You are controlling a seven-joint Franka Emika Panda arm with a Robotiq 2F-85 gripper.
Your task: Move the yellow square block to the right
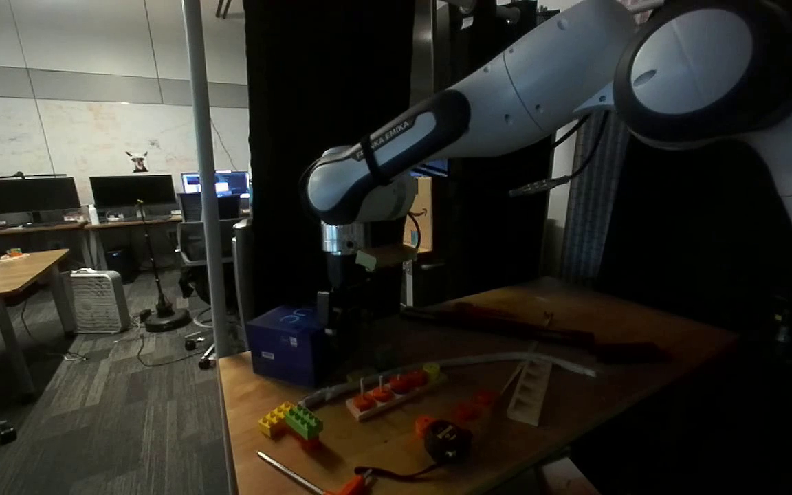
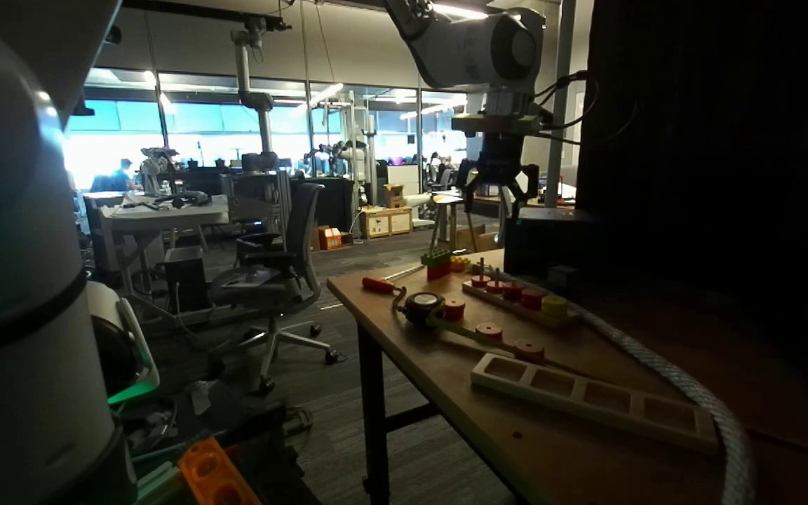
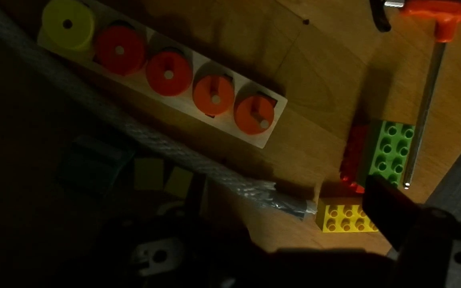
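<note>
Over the desk (image 1: 361, 440), near the blue box (image 1: 286, 350) and the rope (image 3: 190, 158), here's the tool (image 2: 493, 208), jaws wide and empty, presumably to straddle the yellow square block (image 3: 149, 174), likely that dim one just beside the rope!

My fingers (image 3: 391, 213) stand wide apart; on the left I see a dim yellow block (image 3: 149, 174), right a studded yellow brick (image 3: 344, 219).

Wrist view downward, exteriors across table (image 2: 586, 459)
</note>
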